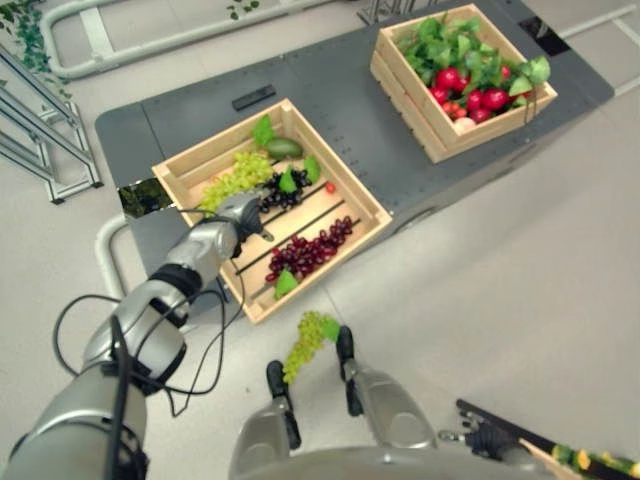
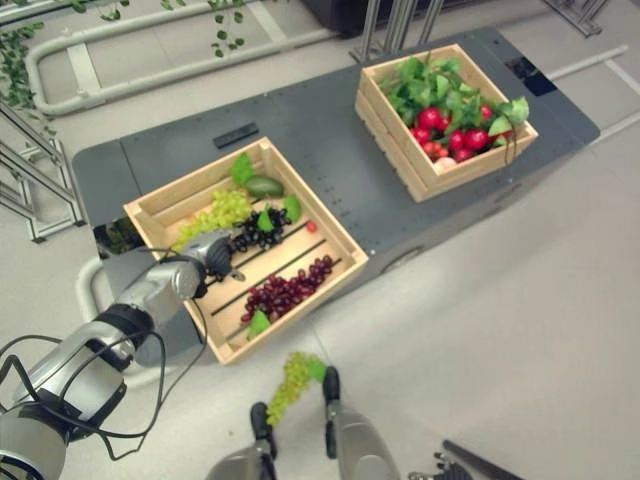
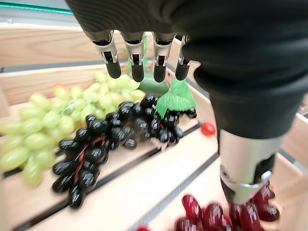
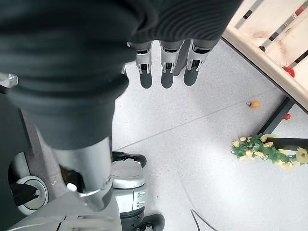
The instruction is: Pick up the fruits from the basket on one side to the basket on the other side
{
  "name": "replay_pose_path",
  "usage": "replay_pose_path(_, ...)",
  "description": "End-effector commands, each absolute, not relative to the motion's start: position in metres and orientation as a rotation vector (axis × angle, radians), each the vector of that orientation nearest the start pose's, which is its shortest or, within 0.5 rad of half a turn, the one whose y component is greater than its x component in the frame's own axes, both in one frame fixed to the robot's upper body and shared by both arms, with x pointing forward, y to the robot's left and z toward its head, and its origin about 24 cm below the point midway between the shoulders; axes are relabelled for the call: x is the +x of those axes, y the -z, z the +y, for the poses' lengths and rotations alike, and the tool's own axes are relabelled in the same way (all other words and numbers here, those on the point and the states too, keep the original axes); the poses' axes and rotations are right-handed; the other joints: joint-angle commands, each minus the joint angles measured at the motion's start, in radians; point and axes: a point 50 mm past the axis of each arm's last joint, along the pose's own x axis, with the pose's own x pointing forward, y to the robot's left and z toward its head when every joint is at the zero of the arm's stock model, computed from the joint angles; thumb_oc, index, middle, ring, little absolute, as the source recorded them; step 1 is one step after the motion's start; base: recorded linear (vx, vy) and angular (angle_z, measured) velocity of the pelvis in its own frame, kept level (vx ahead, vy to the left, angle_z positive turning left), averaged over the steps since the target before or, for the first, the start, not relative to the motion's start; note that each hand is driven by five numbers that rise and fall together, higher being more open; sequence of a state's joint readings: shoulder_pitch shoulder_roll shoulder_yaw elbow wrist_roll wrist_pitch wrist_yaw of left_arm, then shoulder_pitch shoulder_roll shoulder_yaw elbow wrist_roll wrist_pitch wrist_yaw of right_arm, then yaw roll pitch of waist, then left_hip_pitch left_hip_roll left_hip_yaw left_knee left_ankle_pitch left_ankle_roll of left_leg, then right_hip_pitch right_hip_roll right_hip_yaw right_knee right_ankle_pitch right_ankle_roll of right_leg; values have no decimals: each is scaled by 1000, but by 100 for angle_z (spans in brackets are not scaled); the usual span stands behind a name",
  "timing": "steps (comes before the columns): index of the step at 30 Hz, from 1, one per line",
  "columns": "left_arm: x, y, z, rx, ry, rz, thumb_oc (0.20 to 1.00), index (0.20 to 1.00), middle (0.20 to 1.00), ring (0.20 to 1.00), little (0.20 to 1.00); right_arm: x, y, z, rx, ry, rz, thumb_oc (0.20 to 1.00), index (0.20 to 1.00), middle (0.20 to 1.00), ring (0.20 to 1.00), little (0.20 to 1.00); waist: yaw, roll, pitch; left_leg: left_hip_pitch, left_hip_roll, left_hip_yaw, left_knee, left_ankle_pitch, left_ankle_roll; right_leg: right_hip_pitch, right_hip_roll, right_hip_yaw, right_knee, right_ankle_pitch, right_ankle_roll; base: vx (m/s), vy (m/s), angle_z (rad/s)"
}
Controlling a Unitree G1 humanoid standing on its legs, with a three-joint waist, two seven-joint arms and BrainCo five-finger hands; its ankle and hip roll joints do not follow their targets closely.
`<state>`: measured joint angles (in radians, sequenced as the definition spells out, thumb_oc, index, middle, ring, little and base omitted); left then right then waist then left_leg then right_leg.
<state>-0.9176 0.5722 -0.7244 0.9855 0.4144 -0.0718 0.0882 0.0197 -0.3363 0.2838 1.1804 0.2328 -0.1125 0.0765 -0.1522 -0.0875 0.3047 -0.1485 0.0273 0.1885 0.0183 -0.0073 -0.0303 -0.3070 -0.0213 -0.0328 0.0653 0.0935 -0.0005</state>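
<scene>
Left hand [image 3: 159,57] fingers are hanging straight and slightly spread, gripping nothing, tips hovering just above the black grape bunch [image 3: 115,139] in the near crate [image 1: 350,190]; thumb is sitting apart over the red grape bunch [image 1: 310,250]. Green grapes [image 1: 238,177] are lying just beside the black bunch toward the crate's far-left side, with a green avocado-like fruit [image 1: 283,148] and leaves at the far corner and a small red berry [image 3: 208,128] loose on the slats. Right hand [image 4: 166,65] is hanging relaxed, fingers straight and side by side, empty, above the pale floor [image 4: 202,144], near the edge of a wooden crate. A second green grape bunch [image 1: 307,340] is lying on the floor, near the crate's front edge. Far crate [image 1: 420,110] is sitting well apart on the same grey table [image 1: 340,90], packed with red fruits [image 1: 470,95] and green leaves. A small orange item [image 4: 255,103] and a leafy yellow sprig [image 4: 262,149] are lying on the floor in the right wrist view.
</scene>
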Motion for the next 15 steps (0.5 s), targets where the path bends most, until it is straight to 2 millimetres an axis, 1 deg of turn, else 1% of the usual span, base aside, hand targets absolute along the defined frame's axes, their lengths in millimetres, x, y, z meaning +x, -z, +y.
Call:
replay_pose_path(1,405,-151,212,1400,49,-48,1000,1000,1000,1000,1000,100,146,-261,-247,15,1088,1000,1000,1000,1000,1000,-3,-15,-2,-47,-19,-8,102,-50,39,-27,-27,20,75,6,107,0,0,0)
replay_pose_path(2,405,-152,219,1388,22,-37,1000,1000,1000,1000,1000,107,144,-259,-248,4,1063,1000,1000,1000,1000,1000,-8,-21,7,-61,-17,-4,110,-52,39,-42,-23,21,78,7,107,0,0,0)
replay_pose_path(3,405,-152,219,1388,21,-37,1000,1000,1000,1000,1000,107,144,-259,-248,4,1063,1000,1000,1000,1000,1000,-8,-21,7,-63,-17,-4,111,-52,39,-44,-23,21,79,7,107,0,0,0)
replay_pose_path(5,405,-154,223,1389,8,-31,1000,1000,1000,1000,1000,114,142,-259,-238,8,1033,1000,1000,1000,1000,1000,-9,-25,15,-72,-12,0,123,-62,39,-50,-18,24,81,5,108,24,-17,-5)
replay_pose_path(6,406,-158,226,1393,-11,-32,1000,1000,1000,1000,1000,120,140,-258,-238,0,1009,1000,1000,1000,1000,1000,-13,-32,21,-87,-9,6,135,-67,39,-62,-13,31,81,8,107,23,-11,-9)
replay_pose_path(7,406,-158,226,1393,-11,-32,1000,1000,1000,1000,1000,120,140,-258,-237,0,1009,1000,1000,1000,1000,1000,-13,-32,21,-88,-8,6,136,-68,39,-62,-13,31,81,8,107,10,-27,-15)
replay_pose_path(8,406,-164,229,1381,-34,-42,1000,1000,1000,1000,1000,124,138,-257,-235,-10,990,1000,1000,1000,1000,1000,-17,-41,25,-111,-4,10,159,-76,40,-80,-9,33,85,10,107,5,-21,-14)
replay_pose_path(9,406,-165,229,1381,-34,-42,1000,1000,1000,1000,1000,124,138,-257,-235,-10,990,1000,1000,1000,1000,1000,-17,-41,24,-113,-4,9,160,-76,40,-81,-9,33,86,10,107,5,-35,-18)
replay_pose_path(10,407,-171,231,1377,-49,-55,1000,1000,1000,1000,1000,125,137,-256,-234,-14,983,1000,1000,1000,1000,1000,-21,-44,26,-127,-2,10,172,-81,40,-91,-6,34,89,11,106,5,-26,-10)
replay_pose_path(13,408,-179,237,1371,-86,-58,1000,1000,1000,1000,1000,124,137,-254,-232,-26,979,1000,1000,1000,1000,1000,-28,-52,31,-162,7,4,209,-94,41,-118,-1,33,101,8,102,2,-48,-4)
replay_pose_path(14,409,-186,238,1375,-102,-71,1000,1000,1000,1000,1000,124,137,-254,-223,-21,974,1000,1000,1000,1000,1000,-33,-56,36,-182,12,5,229,-100,41,-136,1,32,112,5,99,2,-36,-4)
replay_pose_path(15,409,-186,238,1376,-102,-71,1000,1000,1000,1000,1000,124,137,-254,-223,-21,974,1000,1000,1000,1000,1000,-33,-56,35,-184,12,4,230,-101,41,-137,1,32,112,5,99,0,-42,-5)
